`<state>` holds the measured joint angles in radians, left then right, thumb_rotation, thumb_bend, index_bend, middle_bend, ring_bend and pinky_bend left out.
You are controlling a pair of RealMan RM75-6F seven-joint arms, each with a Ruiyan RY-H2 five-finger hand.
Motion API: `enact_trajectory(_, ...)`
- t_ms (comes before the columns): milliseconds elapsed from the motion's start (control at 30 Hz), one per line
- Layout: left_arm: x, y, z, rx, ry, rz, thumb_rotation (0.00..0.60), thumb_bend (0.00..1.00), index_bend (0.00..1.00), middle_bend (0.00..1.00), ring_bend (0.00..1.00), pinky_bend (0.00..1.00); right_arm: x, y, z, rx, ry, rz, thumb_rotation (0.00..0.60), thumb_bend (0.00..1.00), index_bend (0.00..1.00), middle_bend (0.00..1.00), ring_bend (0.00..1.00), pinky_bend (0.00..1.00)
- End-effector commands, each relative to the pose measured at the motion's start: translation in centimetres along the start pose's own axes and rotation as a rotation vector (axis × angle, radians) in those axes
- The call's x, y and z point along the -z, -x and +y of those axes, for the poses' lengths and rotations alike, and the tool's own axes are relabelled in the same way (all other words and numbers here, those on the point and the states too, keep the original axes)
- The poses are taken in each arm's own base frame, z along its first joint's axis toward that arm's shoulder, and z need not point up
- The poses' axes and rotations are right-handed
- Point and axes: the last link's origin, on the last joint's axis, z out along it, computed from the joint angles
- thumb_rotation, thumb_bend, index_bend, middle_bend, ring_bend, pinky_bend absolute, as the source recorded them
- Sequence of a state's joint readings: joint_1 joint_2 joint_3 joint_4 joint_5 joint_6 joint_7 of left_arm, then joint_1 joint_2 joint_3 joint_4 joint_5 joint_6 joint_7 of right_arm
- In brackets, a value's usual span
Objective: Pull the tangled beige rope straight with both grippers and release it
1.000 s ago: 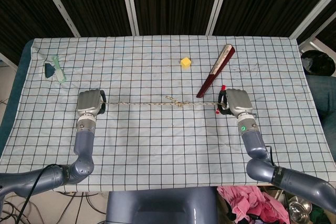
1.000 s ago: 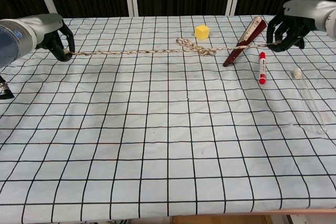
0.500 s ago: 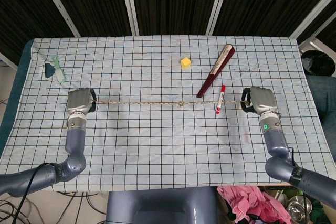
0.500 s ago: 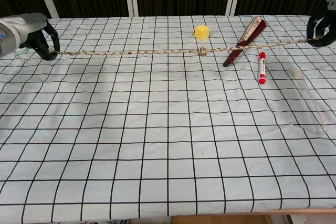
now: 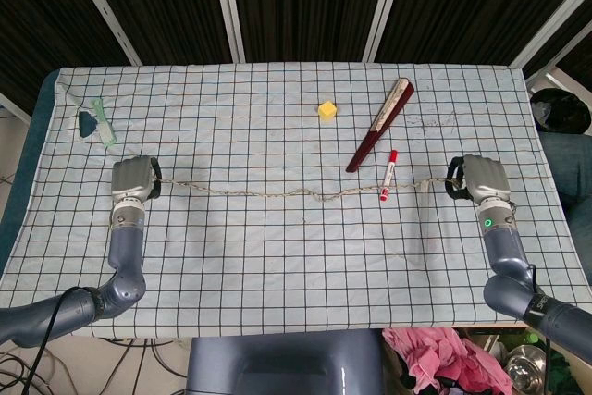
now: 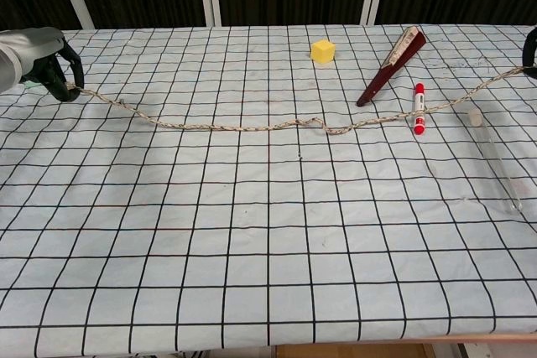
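Observation:
The beige rope lies in a slack, shallow curve across the checked tablecloth, with a small kink near its middle. My left hand grips its left end, fingers curled around it. My right hand holds the right end, where the rope rises off the cloth toward the edge of the chest view; only a sliver of that hand shows there. The rope crosses the lower part of a red marker.
A folded dark red fan and a yellow cube lie behind the rope. A clear tube lies in front of it on the right. A small green and blue object sits at the far left.
The knot in the middle has come apart, and the rope has gone from taut to sagging onto the cloth. Both hands have moved further outward, the right one more.

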<state>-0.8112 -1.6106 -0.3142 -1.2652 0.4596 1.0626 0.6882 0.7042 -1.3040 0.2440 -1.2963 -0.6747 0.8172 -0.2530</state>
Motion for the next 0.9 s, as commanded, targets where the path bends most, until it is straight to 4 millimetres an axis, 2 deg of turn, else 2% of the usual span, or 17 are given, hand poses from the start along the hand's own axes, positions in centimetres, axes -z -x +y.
enact_trajectory(33,-0.1,0.2,-0.2,-0.003,-0.003,-0.004,0.600,0.46,0.64,0.95,0.99,1.00,-0.1,0.1,0.3,0.001,0.009,-0.003,0.600,0.51,0.74,0.64,0.74,0.65)
enact_trajectory(367,-0.6,1.5,-1.4,-0.001,-0.026,-0.026,0.600,0.46,0.64,0.95,0.99,1.00,-0.2,1.1,1.8,0.048,0.037,-0.016,0.600,0.51,0.74,0.64,0.74,0.65)
enact_trajectory(700,-1.4,1.8,-2.9,-0.020,-0.061,-0.025,0.600,0.46,0.64,0.95,0.99,1.00,-0.5,1.0,5.0,0.055,0.127,-0.009,0.600,0.51,0.74,0.64,0.74,0.65)
enact_trajectory(900,-1.4,2.6,-3.6,-0.034,-0.074,-0.037,0.600,0.46,0.64,0.95,0.99,1.00,-0.2,1.5,5.5,0.052,0.128,-0.024,0.600,0.51,0.74,0.64,0.74,0.65)
